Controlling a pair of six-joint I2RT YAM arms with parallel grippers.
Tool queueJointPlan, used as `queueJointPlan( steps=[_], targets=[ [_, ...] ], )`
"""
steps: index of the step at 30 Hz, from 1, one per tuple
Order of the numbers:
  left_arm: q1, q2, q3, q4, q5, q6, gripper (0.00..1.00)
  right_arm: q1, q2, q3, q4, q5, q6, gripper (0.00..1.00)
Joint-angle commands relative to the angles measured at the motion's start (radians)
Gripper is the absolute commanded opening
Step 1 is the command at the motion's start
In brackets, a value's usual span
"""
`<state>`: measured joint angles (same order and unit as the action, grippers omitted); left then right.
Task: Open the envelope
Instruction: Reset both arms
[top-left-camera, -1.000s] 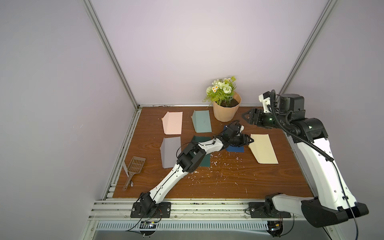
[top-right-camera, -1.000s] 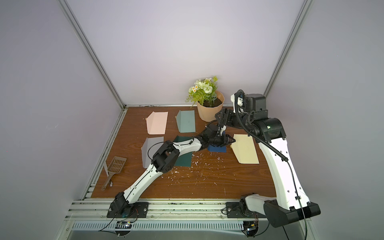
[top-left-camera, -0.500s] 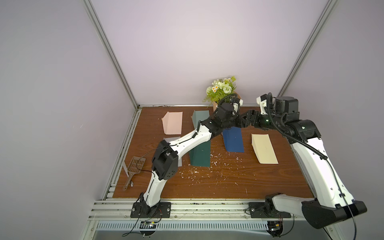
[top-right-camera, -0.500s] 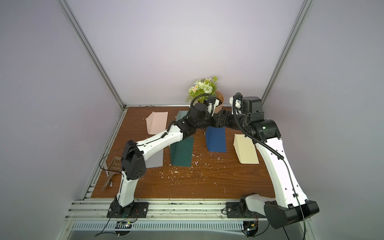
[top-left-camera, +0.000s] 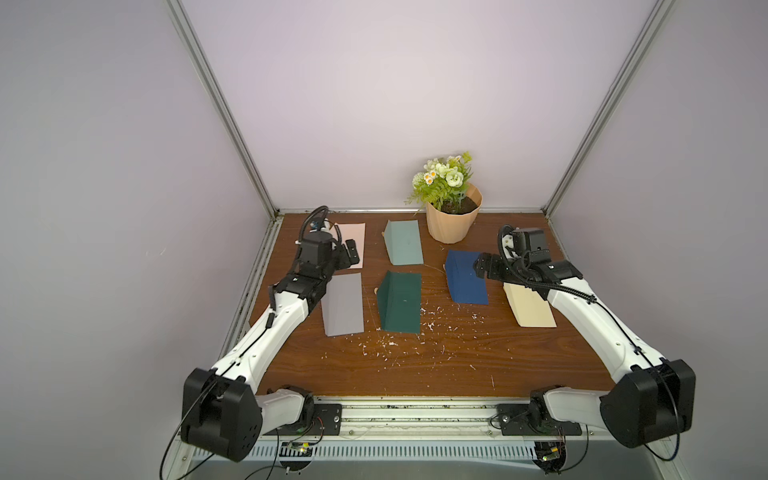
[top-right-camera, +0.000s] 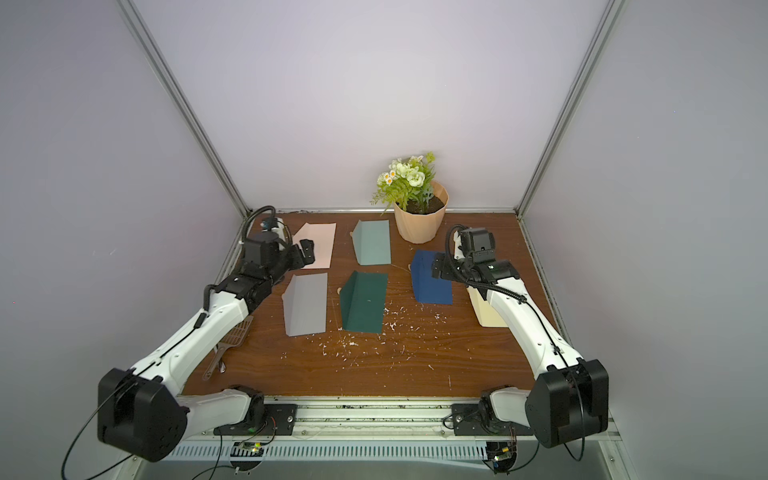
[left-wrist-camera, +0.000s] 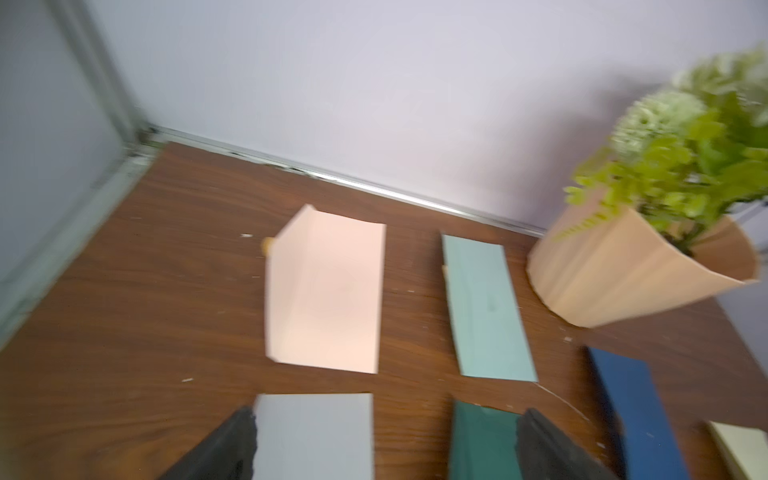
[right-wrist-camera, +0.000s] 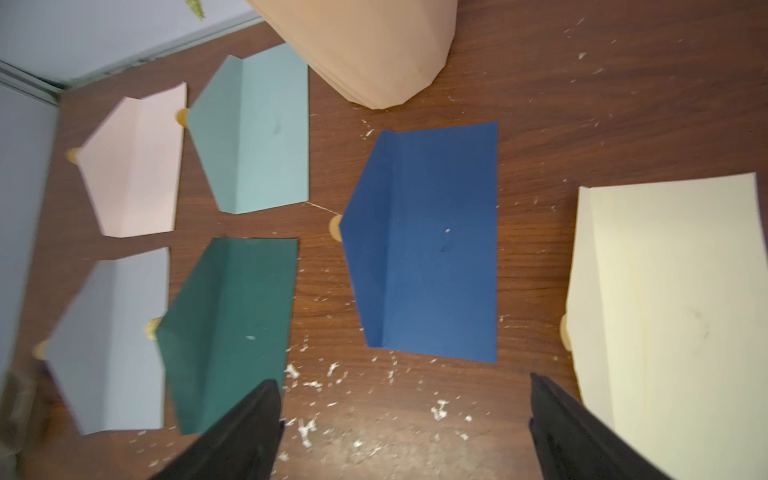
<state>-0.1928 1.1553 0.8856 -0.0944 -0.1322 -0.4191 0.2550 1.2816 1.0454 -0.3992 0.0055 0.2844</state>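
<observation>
Operator: Paper, six coloured pieces of it, lies on the table (top-left-camera: 415, 374). The navy envelope (top-left-camera: 463, 286) sits just in front of the right gripper (right-wrist-camera: 403, 382), between the pot (top-left-camera: 454, 220) and the cream envelope (top-left-camera: 530, 316).

Observer: Does either claw hold anything?

Operator: No. Both are spread wide and empty. The left gripper (left-wrist-camera: 386, 415) hangs by the grey envelope (left-wrist-camera: 313, 436), well apart from the navy one.

Observer: How will the navy one handle?

Operator: It looks light and thin, and probably limp enough to bend under its own weight when lifted by one edge. It likely slides on the smooth table if nudged from one side only. The body lies too flat for fingers to get beneath it.

Observer: Where should the robot take hold, then?

Operator: The flap (right-wrist-camera: 370, 249) is the place. It juts out past the fold line, and a round sticker (right-wrist-camera: 334, 228) sits at its tip. One claw could press the body down while the other pinches the flap's free edge. A hard pull risks a crease or a tear along the fold.

Observer: Is the flap already out?

Operator: It looks folded out, so the opening seems done or nearly done. The cream one runs off the edge of the right wrist view, and its flap is harder to read.
</observation>
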Motion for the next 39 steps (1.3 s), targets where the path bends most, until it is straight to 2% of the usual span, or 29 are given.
queueJointPlan(
  steps=[1, 3, 5, 9, 14, 17, 20, 24, 26, 28, 31, 36, 39],
  targets=[
    [0.116, -0.076, -0.109, 0.058, -0.105, 0.097, 0.98, 0.003, -0.084, -0.092, 0.242, 0.108, -0.094, 0.99],
    [0.162, -0.111, -0.193, 0.114, -0.164, 0.117, 0.98, 0.003, -0.119, -0.172, 0.338, 0.14, -0.123, 0.99],
    [0.165, -0.139, -0.299, 0.223, -0.227, 0.191, 0.98, 0.003, -0.16, -0.263, 0.444, 0.169, -0.153, 0.99],
    [0.167, -0.14, -0.496, 0.507, -0.316, 0.226, 0.99, -0.001, -0.214, -0.381, 0.582, 0.24, -0.178, 0.99],
    [0.166, 0.0, -0.66, 0.966, -0.333, 0.249, 0.99, -0.026, -0.222, -0.455, 0.664, 0.234, -0.185, 0.99],
    [0.167, 0.127, -0.653, 1.055, -0.344, 0.258, 0.99, -0.051, -0.225, -0.487, 0.697, 0.223, -0.172, 0.99],
    [0.167, 0.218, -0.667, 1.199, -0.288, 0.259, 0.99, -0.073, -0.239, -0.529, 0.747, 0.225, -0.159, 0.99],
    [0.169, 0.271, -0.645, 1.22, -0.222, 0.297, 0.99, -0.102, -0.266, -0.599, 0.832, 0.278, -0.156, 0.99],
    [0.169, 0.334, -0.676, 1.332, -0.125, 0.338, 0.99, -0.122, -0.267, -0.64, 0.893, 0.301, -0.159, 0.99],
    [0.168, 0.419, -0.713, 1.515, -0.056, 0.381, 0.99, -0.149, -0.258, -0.676, 0.956, 0.281, -0.172, 0.99],
    [0.168, 0.37, -0.7, 1.408, -0.051, 0.363, 0.99, -0.185, -0.219, -0.74, 1.072, 0.272, -0.184, 0.99],
    [0.167, 0.403, -0.709, 1.476, -0.004, 0.394, 0.99, -0.226, -0.132, -0.821, 1.271, 0.198, -0.176, 0.99],
    [0.168, 0.404, -0.709, 1.48, -0.003, 0.392, 0.99, -0.227, -0.021, -0.834, 1.413, 0.196, -0.21, 0.99]
  ],
)
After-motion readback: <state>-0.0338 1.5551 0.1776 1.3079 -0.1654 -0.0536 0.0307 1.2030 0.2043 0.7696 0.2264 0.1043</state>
